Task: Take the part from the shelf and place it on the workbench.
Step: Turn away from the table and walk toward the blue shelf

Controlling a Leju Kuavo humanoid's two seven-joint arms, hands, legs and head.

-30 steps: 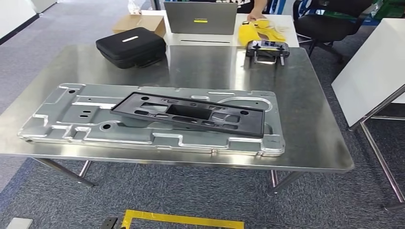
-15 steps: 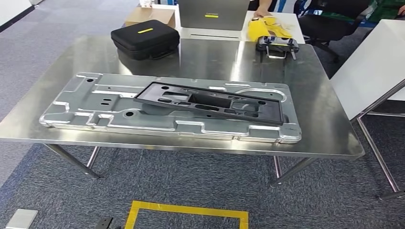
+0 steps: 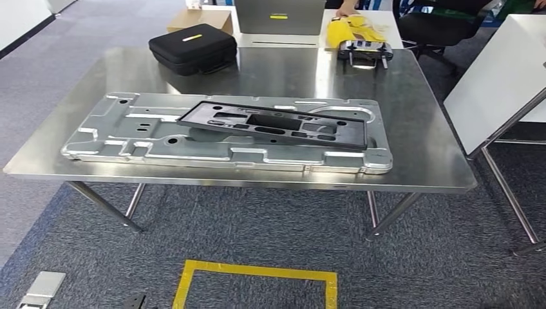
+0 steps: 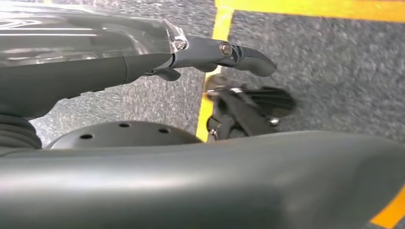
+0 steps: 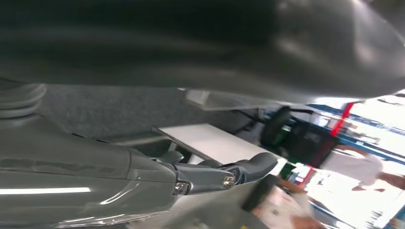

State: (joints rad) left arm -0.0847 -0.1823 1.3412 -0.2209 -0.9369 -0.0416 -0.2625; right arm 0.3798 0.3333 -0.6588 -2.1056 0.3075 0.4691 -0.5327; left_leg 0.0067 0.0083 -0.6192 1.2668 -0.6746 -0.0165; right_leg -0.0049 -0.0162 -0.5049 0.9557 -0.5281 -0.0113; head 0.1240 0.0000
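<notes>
As the step stands: we judge the placing done; black part lies on the silver panel on the workbench, so what's left is a check and standing clear.
Part location: on top of the panel, toward its right half, long side along the bench; it looks slightly tilted, propped on the panel's raised ribs.
Doing it well: we'd keep both arms down and away from the bench edge and not bump the table legs. If the part is meant to seat flat, we'd press it evenly from both ends, not one corner, as it could slide on the smooth metal.
Left hand: hangs low over grey carpet and yellow tape, thumb stretched straight, nothing in it; reads as open and empty.
Right hand: thumb out straight, nothing held; reads as open too, though the fingers show poorly.
Arm pose: left looks lowered at the body's side, right forearm is held up, pointing forward.
Risk: black case sits well apart at the far edge, no conflict.
</notes>
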